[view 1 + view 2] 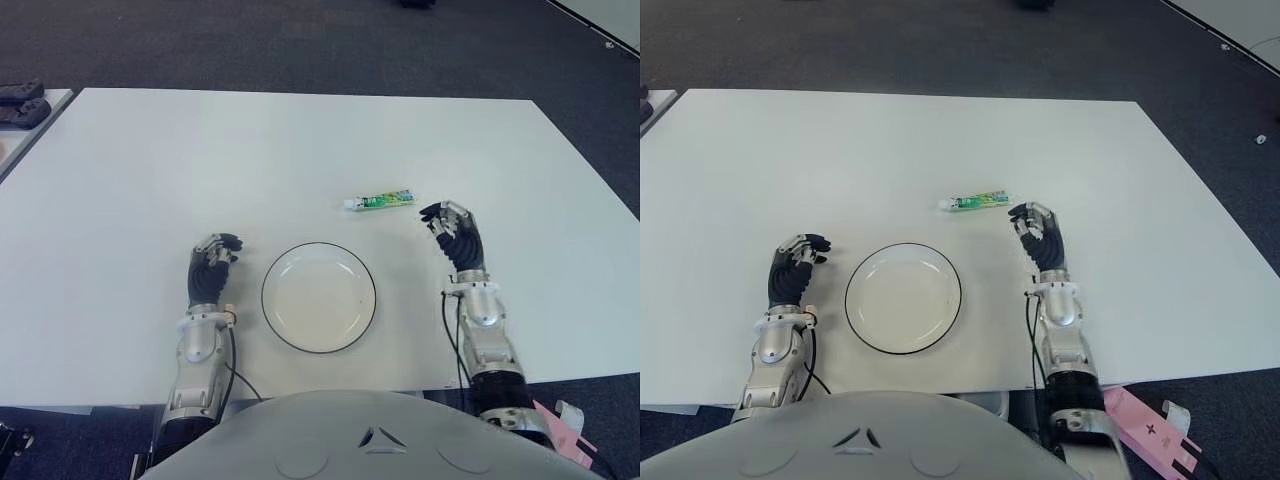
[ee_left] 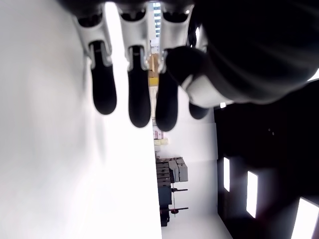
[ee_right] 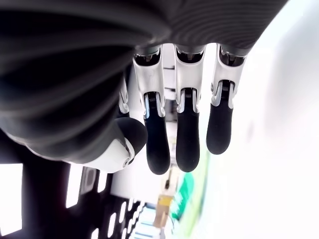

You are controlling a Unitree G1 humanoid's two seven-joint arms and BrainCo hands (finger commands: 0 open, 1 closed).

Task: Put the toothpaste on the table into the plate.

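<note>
The toothpaste (image 1: pixel 379 201) lies on the white counter (image 1: pixel 200 160), at one o'clock from the empty plate (image 1: pixel 319 297), so nothing is done yet. The right hand (image 1: pixel 453 232) sits just beside the tube, fingers (image 3: pixel 188 142) released. The left hand (image 1: pixel 212 268), also relaxed and empty, shows at nine o'clock of the plate.

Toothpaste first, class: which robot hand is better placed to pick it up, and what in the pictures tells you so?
The right robot hand. It shows open and empty just beside the toothpaste, on the same side of the plate. The left robot hand is beyond the plate's far side.
</note>
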